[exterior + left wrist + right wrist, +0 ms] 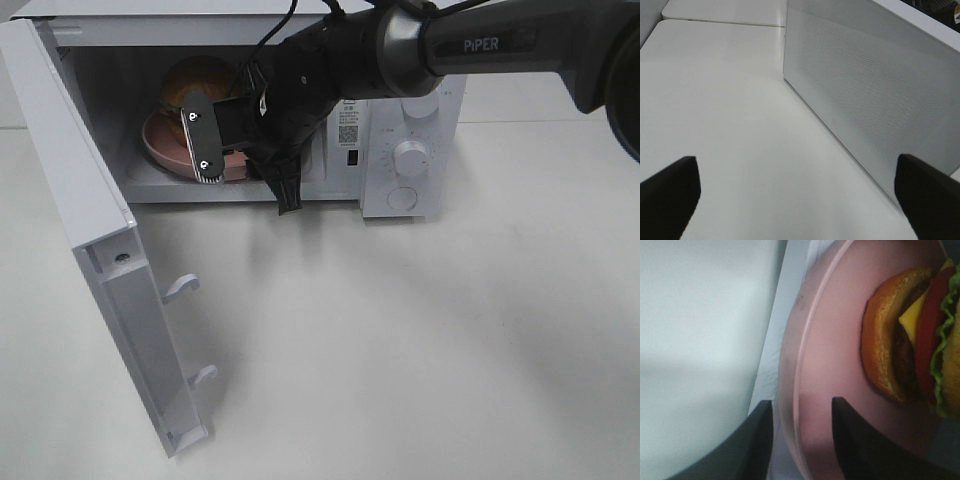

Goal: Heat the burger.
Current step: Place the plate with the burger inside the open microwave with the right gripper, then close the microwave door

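The burger (195, 85) sits on a pink plate (158, 140) inside the open microwave (410, 60). Close up, the burger (905, 340) shows a brown bun, cheese, tomato and lettuce. My right gripper (222, 160) reaches into the oven at the plate's front rim. Its fingers (855, 445) straddle the rim of the plate (790, 405), one over the plate and one outside it, with small gaps on both sides. My right gripper (801, 440) is open and holds nothing. Open too, my left gripper (797, 200) hangs above bare table, out of the high view.
The microwave door (90, 200) swings out to the left, with two latch hooks (180, 287) on its inner edge. Dials (408, 158) are on the right panel. A white perforated panel (865, 100) stands beside the left gripper. White table (400, 340) spreads in front.
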Motion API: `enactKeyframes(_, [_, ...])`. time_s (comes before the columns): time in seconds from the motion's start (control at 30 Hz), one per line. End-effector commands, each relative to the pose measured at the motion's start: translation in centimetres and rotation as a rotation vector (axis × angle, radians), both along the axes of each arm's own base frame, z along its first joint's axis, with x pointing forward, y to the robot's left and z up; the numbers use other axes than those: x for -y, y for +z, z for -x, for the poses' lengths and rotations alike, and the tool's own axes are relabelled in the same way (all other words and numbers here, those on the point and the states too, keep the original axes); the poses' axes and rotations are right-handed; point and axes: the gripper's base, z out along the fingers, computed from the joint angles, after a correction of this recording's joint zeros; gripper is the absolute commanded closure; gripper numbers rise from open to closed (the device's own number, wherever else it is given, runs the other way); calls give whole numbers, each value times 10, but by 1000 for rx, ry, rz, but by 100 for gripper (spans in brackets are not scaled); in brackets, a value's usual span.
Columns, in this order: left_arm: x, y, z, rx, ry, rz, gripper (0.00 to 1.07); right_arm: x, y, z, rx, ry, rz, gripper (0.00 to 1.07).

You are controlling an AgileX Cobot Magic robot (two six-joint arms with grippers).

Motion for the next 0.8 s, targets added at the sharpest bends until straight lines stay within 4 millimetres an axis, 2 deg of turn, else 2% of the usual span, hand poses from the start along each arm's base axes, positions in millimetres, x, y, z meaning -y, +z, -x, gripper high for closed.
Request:
enactKeyframes(0.03, [0, 1, 2, 23, -10, 3, 9, 1, 7, -1, -4, -22, -15, 67])
enactKeyframes(0.2, [0, 1, 2, 23, -10, 3, 9, 1, 7, 0, -6, -23, -14, 64])
enactKeyframes(0.27, [0, 1, 2, 23, -10, 3, 9, 1, 15, 1, -4, -47, -42, 57])
enactKeyframes(0.37, [0, 1, 2, 23, -10, 3, 9, 1, 18, 1, 0, -50, -49, 55])
enactKeyframes(0.43, [0, 1, 2, 23, -10, 3, 9, 2, 26, 2, 5, -62, -68, 46])
enactKeyframes(0.47, [0, 1, 2, 23, -10, 3, 9, 2, 26, 2, 5, -62, -68, 46])
enactKeyframes(0.53, [0, 1, 2, 23, -10, 3, 9, 5, 31, 6, -4, -88, -90, 33])
enactKeyframes(0.73, [0, 1, 2, 23, -10, 3, 9, 10, 27, 14, -14, -81, -82, 31])
enactKeyframes(0.8, [0, 1, 2, 23, -10, 3, 9, 18, 22, 23, -34, -80, -66, 31])
